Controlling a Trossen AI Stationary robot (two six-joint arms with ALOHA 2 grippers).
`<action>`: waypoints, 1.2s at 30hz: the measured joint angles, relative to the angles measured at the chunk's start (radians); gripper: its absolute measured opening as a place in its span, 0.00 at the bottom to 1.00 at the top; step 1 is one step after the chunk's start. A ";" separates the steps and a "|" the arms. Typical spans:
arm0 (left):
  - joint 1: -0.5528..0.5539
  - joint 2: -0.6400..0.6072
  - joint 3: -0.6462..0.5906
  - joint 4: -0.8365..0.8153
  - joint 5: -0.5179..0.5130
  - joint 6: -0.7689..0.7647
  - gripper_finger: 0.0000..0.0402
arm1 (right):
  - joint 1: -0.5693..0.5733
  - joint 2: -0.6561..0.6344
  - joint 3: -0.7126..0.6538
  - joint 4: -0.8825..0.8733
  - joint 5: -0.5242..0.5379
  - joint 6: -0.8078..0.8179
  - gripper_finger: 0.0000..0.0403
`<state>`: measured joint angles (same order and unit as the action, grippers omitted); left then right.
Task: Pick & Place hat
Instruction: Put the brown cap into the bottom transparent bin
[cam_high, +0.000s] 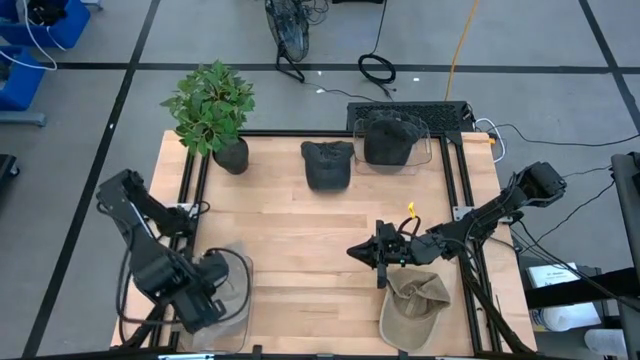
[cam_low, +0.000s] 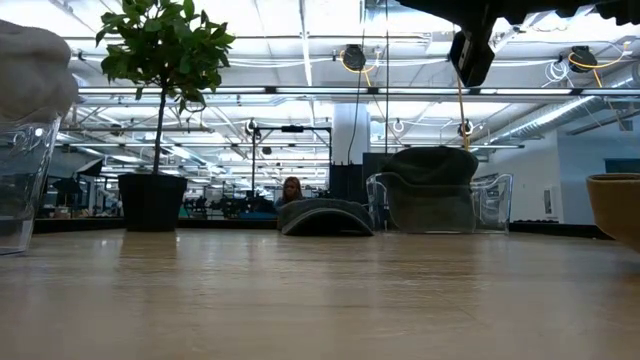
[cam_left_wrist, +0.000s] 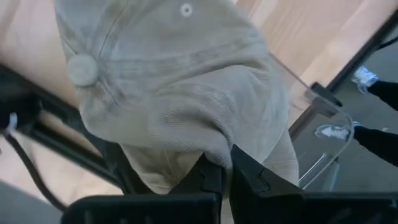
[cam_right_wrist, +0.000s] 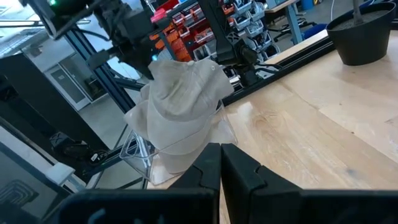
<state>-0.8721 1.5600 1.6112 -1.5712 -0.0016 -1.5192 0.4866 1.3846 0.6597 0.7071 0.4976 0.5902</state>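
Note:
A tan hat (cam_high: 228, 285) sits draped over a clear stand at the table's near left; in the left wrist view this hat (cam_left_wrist: 180, 81) fills the picture. My left gripper (cam_left_wrist: 225, 171) is shut at its lower edge. A second tan hat (cam_high: 413, 305) lies on the table at the near right, crown side down. My right gripper (cam_high: 381, 258) hovers just beyond it toward the far edge, shut and empty; its shut fingers (cam_right_wrist: 221, 155) point toward the left arm. A dark hat (cam_high: 328, 163) lies on the table, and another dark hat (cam_high: 389, 140) sits on a clear stand. My left gripper pinches the tan hat's lower edge (cam_left_wrist: 208, 152) between its two fingertips. The hat rests over the clear stand (cam_left_wrist: 314, 106) with its crown and top button turned toward the camera. One layer or several, I cannot tell.
A potted plant (cam_high: 215, 110) stands at the far left corner. Black rails (cam_high: 190, 190) run along the table's left and right sides. Bare wood (cam_high: 300, 240) lies between the two arms. A keyboard (cam_high: 410, 108) sits beyond the far edge.

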 joint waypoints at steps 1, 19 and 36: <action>0.000 0.009 0.000 0.000 0.009 -0.019 0.02 | 0.000 0.000 -0.001 0.000 -0.001 -0.001 0.00; -0.074 0.122 0.000 0.178 0.006 -0.214 0.07 | 0.000 0.000 -0.001 -0.026 -0.004 -0.008 0.00; -0.211 0.216 0.000 0.178 0.022 -0.466 0.12 | 0.000 0.000 -0.001 -0.018 -0.005 0.000 0.00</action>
<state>-1.0832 1.7756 1.6112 -1.3929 0.0205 -1.9850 0.4866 1.3842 0.6590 0.6888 0.4931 0.5907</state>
